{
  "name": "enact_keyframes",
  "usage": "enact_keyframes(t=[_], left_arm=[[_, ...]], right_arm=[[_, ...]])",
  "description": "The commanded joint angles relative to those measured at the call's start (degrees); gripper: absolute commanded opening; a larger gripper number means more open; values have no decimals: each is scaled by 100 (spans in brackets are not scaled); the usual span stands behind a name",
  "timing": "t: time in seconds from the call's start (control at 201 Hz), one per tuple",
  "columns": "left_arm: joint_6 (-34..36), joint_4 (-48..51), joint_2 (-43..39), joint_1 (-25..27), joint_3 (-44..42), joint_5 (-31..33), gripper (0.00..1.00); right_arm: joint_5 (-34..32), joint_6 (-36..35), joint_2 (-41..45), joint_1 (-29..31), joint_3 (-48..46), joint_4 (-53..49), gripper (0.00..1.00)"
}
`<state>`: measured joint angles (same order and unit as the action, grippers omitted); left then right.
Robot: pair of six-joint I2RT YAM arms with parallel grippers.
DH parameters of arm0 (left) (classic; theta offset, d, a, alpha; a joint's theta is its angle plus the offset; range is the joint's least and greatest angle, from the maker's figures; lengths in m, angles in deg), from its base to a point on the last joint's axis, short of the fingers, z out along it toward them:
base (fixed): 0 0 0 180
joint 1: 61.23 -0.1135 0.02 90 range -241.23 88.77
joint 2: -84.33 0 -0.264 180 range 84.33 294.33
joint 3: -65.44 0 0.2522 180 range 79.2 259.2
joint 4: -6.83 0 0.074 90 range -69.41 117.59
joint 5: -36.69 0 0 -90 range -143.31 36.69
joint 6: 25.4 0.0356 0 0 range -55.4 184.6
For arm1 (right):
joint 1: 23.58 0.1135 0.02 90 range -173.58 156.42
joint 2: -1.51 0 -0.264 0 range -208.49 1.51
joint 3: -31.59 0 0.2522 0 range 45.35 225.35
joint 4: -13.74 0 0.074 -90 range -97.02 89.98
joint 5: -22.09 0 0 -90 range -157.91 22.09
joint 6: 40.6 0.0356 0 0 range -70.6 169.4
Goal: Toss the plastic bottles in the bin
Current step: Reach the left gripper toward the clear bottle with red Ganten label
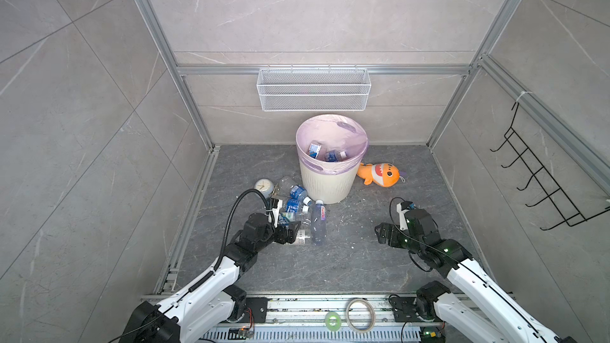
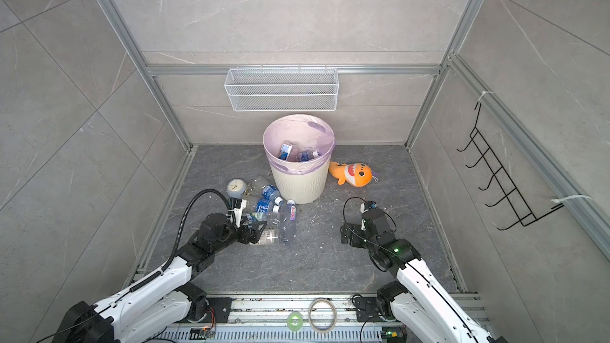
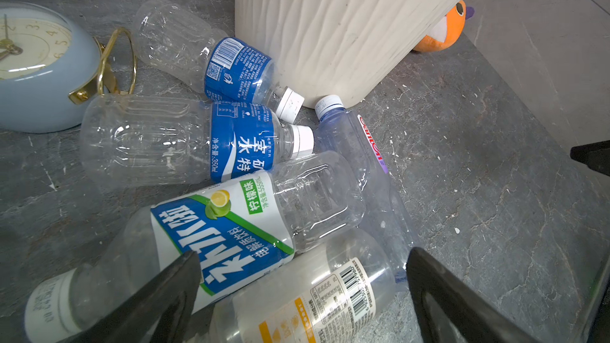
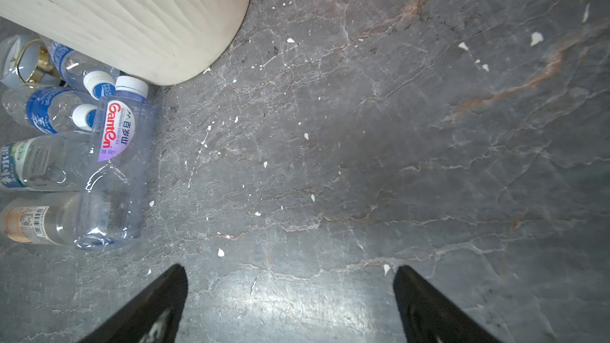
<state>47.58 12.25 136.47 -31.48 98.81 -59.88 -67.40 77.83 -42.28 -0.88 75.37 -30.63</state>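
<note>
Five plastic bottles (image 3: 231, 160) are lying clustered on the floor against the bin's (image 1: 325, 183) left foot; two more, perhaps three, are sitting inside it. The left gripper (image 3: 302, 278) is hovering wide open over the nearest two, gripping neither. The right gripper (image 4: 290, 288) is hanging equally spread above bare floor, holding nothing.

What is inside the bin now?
Inside the bin, on the pink liner, lie at least two bottles with blue labels. The near wall hides part of the bottom, so more could be there.
</note>
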Motion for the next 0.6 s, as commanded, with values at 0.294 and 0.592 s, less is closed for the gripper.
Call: enact_keyframes(t=[0.294,0.592], left_arm=[[198,407,-515,275,34,240,99],[137,703,-778,510,-4,389,99]], right_arm=[[422,341,-507,391,-95,777,94],[100,513,-1307,981,186,1153,92]])
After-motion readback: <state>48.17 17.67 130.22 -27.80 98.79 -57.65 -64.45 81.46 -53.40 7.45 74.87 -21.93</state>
